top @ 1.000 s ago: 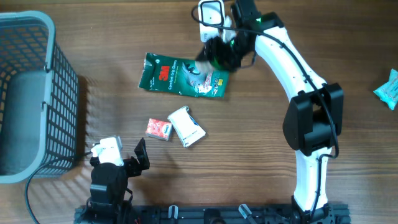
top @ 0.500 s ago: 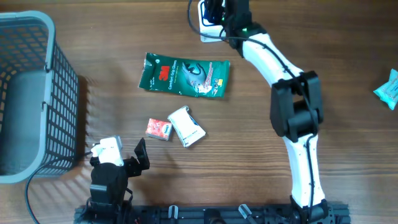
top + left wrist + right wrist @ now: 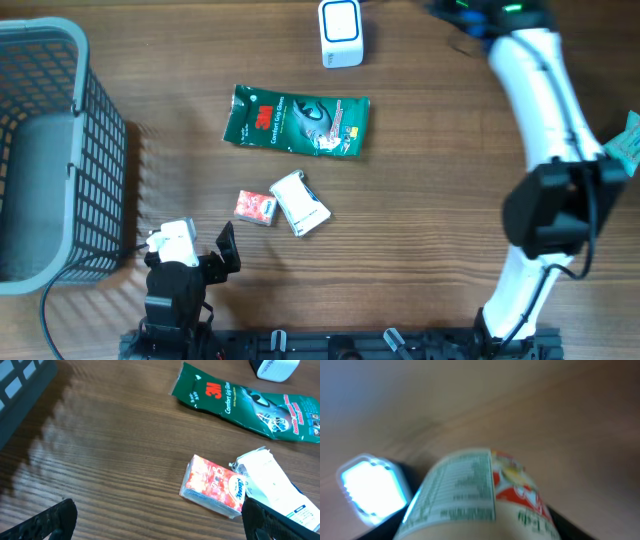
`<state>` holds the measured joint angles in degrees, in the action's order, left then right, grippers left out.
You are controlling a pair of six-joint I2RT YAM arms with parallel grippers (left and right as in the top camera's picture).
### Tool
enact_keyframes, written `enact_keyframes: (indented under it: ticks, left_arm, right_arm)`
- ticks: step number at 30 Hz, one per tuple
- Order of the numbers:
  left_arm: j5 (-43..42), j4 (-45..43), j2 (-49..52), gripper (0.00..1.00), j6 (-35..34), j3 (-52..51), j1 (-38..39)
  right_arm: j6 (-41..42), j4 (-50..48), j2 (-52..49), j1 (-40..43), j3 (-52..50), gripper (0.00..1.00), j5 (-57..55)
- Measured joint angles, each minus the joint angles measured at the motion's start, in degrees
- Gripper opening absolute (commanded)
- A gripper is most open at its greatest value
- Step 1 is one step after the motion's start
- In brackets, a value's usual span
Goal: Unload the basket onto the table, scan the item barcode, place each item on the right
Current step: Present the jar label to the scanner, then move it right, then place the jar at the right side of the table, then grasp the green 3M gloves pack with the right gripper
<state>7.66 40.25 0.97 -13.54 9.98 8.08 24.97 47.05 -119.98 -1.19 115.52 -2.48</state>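
The bench [image 3: 430,200] is brown and wood-grained. At nine o'clock, the basket [image 3: 100,150] is grey-blue mesh. The packet [image 3: 295,122] is dark green with white lettering, the pack [image 3: 256,207] red, the carton [image 3: 300,203] white. The scanner [image 3: 341,32] at twelve o'clock is white. The container [image 3: 475,495] is white with green print and red.

Green 3M pouch [image 3: 297,122] is lying flat. Just below it a little red pack [image 3: 256,207] touches a white packet [image 3: 300,204]. Grey basket [image 3: 100,160] sits way off to the pouch's left, teal packet [image 3: 626,143] far off right.
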Motion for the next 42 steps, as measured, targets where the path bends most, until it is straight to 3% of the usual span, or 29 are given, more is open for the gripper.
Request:
enact_keyframes:
  ticks: [5,9,11,12,19,22,24,27,32,33,36,38,39,42]
  left_arm:
    - [0.00,0.04,-0.02,1.00,0.00,-0.02,0.00]
    - [0.00,0.04,-0.02,1.00,0.00,-0.02,0.00]
    - [0.00,0.04,-0.02,1.00,0.00,-0.02,0.00]
    - [0.00,0.04,-0.02,1.00,0.02,-0.02,0.00]
    - [0.00,0.04,-0.02,1.00,0.00,-0.02,0.00]
    - [0.00,0.04,-0.02,1.00,0.00,-0.02,0.00]
    - [0.00,0.04,-0.02,1.00,0.00,-0.02,0.00]
    - [0.00,0.04,-0.02,1.00,0.00,-0.02,0.00]
    - [0.00,0.04,-0.02,1.00,0.00,-0.02,0.00]
    - [0.00,0.04,-0.02,1.00,0.00,-0.02,0.00]
    - [0.00,0.04,-0.02,1.00,0.00,-0.02,0.00]
    - [0.00,0.04,-0.02,1.00,0.00,-0.02,0.00]
    - [0.00,0.04,-0.02,1.00,0.00,-0.02,0.00]
    - [0.00,0.02,0.00,1.00,0.00,-0.02,0.00]
  right_arm:
    - [-5.33,13.40,-5.40,19.06,-0.81,0.70,-1.14]
    - [-9.81,19.58,-12.44,24.52,-0.85,0.75,-3.41]
    - [-11.45,20.72,-14.99,26.95,-0.85,0.72,-4.24]
    - [-12.63,21.35,-15.82,28.52,-0.85,1.00,-4.57]
    - [-13.55,24.61,-14.84,39.65,0.70,1.00,-8.52]
    - [-9.25,24.28,-6.29,40.13,6.71,0.99,-1.57]
    - [-6.67,23.80,3.32,37.66,9.14,1.00,11.34]
    - [-9.92,26.77,13.00,24.59,11.72,1.00,23.32]
    - [-17.40,29.16,6.93,-14.01,8.15,1.00,7.69]
    - [-17.33,29.90,5.57,-17.94,7.37,1.00,6.43]
    - [-10.27,31.63,2.78,-23.06,5.92,1.00,11.61]
    - [-1.29,31.19,1.99,-22.64,2.10,1.00,17.81]
    - [7.61,30.45,1.66,-22.12,-3.19,1.00,20.68]
    - [15.50,13.86,1.60,-21.94,-16.15,1.00,25.79]
